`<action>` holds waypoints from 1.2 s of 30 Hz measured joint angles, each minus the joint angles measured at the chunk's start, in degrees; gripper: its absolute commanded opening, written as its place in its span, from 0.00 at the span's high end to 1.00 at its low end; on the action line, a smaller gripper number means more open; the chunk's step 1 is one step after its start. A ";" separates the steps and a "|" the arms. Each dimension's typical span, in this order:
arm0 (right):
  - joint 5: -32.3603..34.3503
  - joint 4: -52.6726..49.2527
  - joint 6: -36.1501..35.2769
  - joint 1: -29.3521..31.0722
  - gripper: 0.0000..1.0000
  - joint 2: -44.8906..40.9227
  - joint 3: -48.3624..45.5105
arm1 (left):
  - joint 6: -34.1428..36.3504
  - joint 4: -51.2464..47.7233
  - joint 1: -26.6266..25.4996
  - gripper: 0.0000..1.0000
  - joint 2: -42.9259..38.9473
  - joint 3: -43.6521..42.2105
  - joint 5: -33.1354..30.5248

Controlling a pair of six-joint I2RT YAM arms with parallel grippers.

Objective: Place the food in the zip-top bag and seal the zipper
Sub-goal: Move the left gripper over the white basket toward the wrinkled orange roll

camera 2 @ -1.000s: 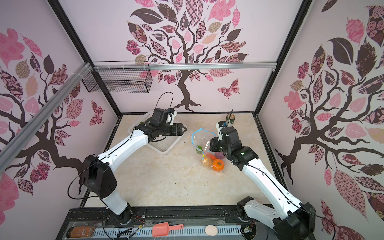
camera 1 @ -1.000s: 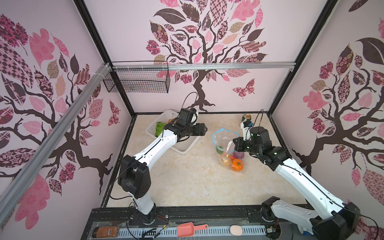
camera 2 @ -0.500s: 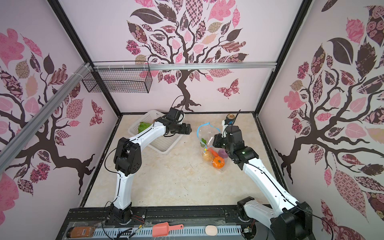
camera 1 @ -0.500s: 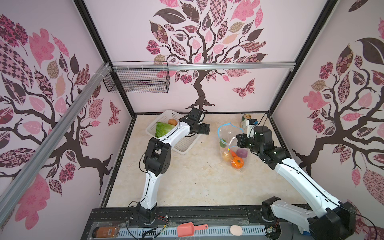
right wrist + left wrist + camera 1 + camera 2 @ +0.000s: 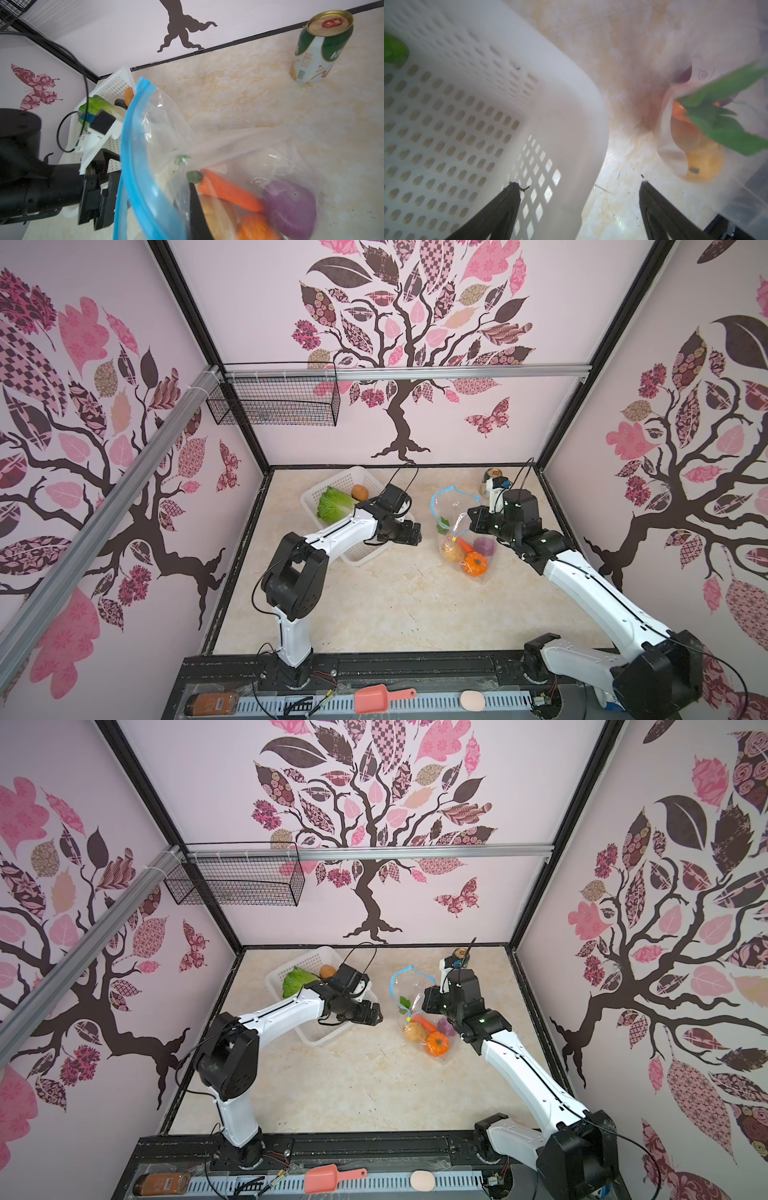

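Left wrist view, my left gripper (image 5: 578,184) spread wide astride a corner of the white perforated plastic basket (image 5: 571,124), holding nothing, my right gripper (image 5: 194,191) pressed together pinching the clear zip-top bag (image 5: 239,149) near its light-blue zipper strip (image 5: 131,145), orange carrot (image 5: 226,190) and purple onion (image 5: 291,205) inside, bag just beside the basket.
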 measured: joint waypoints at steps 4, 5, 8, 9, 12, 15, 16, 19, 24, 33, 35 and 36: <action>-0.61 0.15 0.00 -0.11 1.00 0.90 0.02 | -2.01 0.24 0.39 0.08 -7.50 -8.46 0.13; -0.70 0.15 0.00 -0.11 1.00 1.05 0.02 | -2.40 0.00 0.46 0.08 -9.27 -10.56 0.02; -0.92 0.31 -0.02 -0.11 1.00 1.31 0.02 | -3.80 -0.37 0.92 0.08 -14.10 -17.22 -0.55; -0.98 0.48 -0.04 -0.11 1.00 1.44 0.02 | -4.24 -0.83 1.31 0.08 -15.56 -19.34 -0.76; -1.29 0.57 -0.24 -0.11 1.00 1.99 0.22 | -4.98 -1.75 4.09 0.08 -19.50 -24.20 -0.66; -1.73 0.70 -0.37 -0.13 1.00 2.49 0.57 | -5.20 -3.30 8.22 0.07 -23.06 -26.21 -1.97; -1.86 0.85 -0.42 -0.13 1.00 2.62 0.66 | -5.25 -3.85 9.77 0.07 -24.00 -26.36 -2.78; -2.12 1.20 -0.42 -0.13 1.00 2.64 0.70 | -5.35 -4.92 14.38 0.06 -26.10 -26.47 -5.18; -2.51 1.44 -0.39 -0.15 1.00 2.64 0.68 | -5.29 -5.01 18.56 0.06 -26.64 -26.36 -6.75; -3.04 1.73 -0.39 -0.15 1.00 2.64 0.61 | -8.59 -1.60 18.58 0.02 -23.87 -17.33 -5.66; -3.17 1.86 -0.39 -0.15 1.00 2.62 0.50 | -10.49 -0.09 18.58 0.02 -21.09 -13.20 -6.99; -3.19 1.95 -0.39 -0.15 1.00 2.62 0.42 | -11.50 0.50 18.58 0.02 -19.41 -11.37 -7.91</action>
